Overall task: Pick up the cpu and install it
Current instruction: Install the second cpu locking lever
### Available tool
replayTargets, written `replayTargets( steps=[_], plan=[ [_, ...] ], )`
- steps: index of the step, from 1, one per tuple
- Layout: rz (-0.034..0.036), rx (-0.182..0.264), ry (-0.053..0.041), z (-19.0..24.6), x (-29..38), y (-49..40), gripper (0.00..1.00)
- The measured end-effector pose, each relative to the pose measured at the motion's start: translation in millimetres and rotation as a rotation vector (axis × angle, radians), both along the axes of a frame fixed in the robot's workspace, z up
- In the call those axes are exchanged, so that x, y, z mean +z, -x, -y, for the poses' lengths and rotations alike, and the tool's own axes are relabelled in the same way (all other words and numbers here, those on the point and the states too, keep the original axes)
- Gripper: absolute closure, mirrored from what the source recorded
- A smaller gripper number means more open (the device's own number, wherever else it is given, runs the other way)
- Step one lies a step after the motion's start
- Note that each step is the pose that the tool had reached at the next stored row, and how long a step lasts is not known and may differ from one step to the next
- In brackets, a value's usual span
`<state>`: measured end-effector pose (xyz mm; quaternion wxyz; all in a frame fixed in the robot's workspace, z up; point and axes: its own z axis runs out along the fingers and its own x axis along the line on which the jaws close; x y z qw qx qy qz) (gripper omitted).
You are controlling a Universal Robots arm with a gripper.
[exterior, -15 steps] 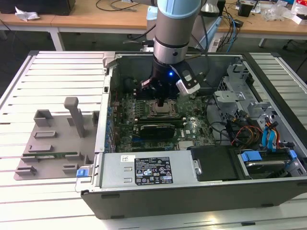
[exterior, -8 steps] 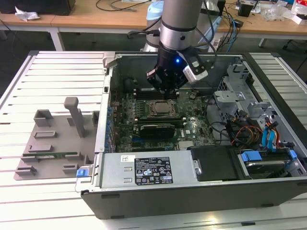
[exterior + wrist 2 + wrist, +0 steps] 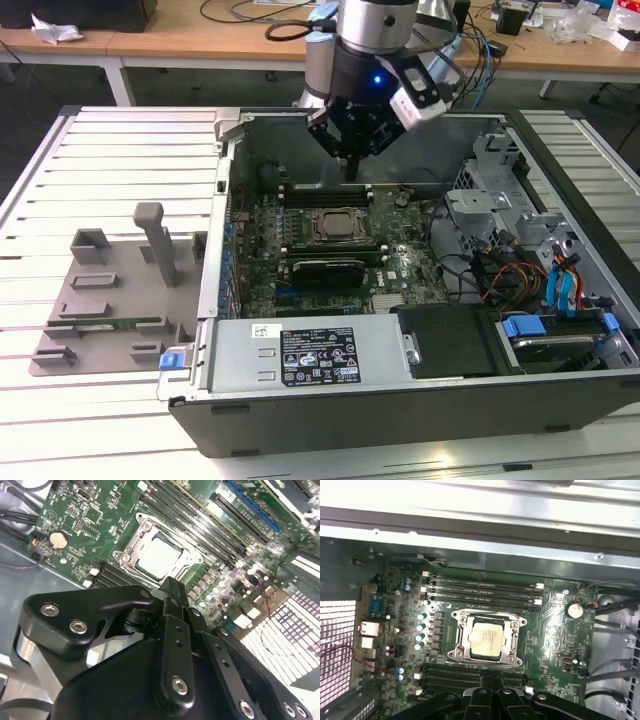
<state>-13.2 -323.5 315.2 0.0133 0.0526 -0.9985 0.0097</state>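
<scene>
The cpu (image 3: 340,226) lies flat in the metal-framed socket (image 3: 312,226) in the middle of the green motherboard, inside the open computer case (image 3: 400,410). Its pale silver top shows in both wrist views (image 3: 159,557) (image 3: 487,639), and the socket frame (image 3: 461,641) surrounds it. My gripper (image 3: 351,170) hangs above the board, roughly over the socket, clear of the cpu. Its black fingers (image 3: 172,592) are pressed together with nothing between them; their tips (image 3: 490,681) are well above the socket area.
Empty memory slots (image 3: 480,586) flank the socket. A power supply (image 3: 300,355) fills the case's near side, and a drive cage with cables (image 3: 520,270) stands at the exterior view's right. A grey fixture (image 3: 110,290) holding a green memory stick (image 3: 110,323) sits outside at the left.
</scene>
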Motion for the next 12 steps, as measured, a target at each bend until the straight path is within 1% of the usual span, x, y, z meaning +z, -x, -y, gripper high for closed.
replayTargets(
  steps=[1, 3, 6, 12],
  plan=[
    [0.0, 0.0, 0.0031, -0.6, 6.4, 0.0, 0.89],
    [0.0, 0.0, 0.0062, -1.1, 13.0, 0.0, 0.89],
    [0.0001, 0.0, 0.0084, -1.6, 20.2, 0.0, 0.89],
    [0.0, 0.0, 0.0081, -1.6, 20.3, 0.0, 0.89]
  ],
)
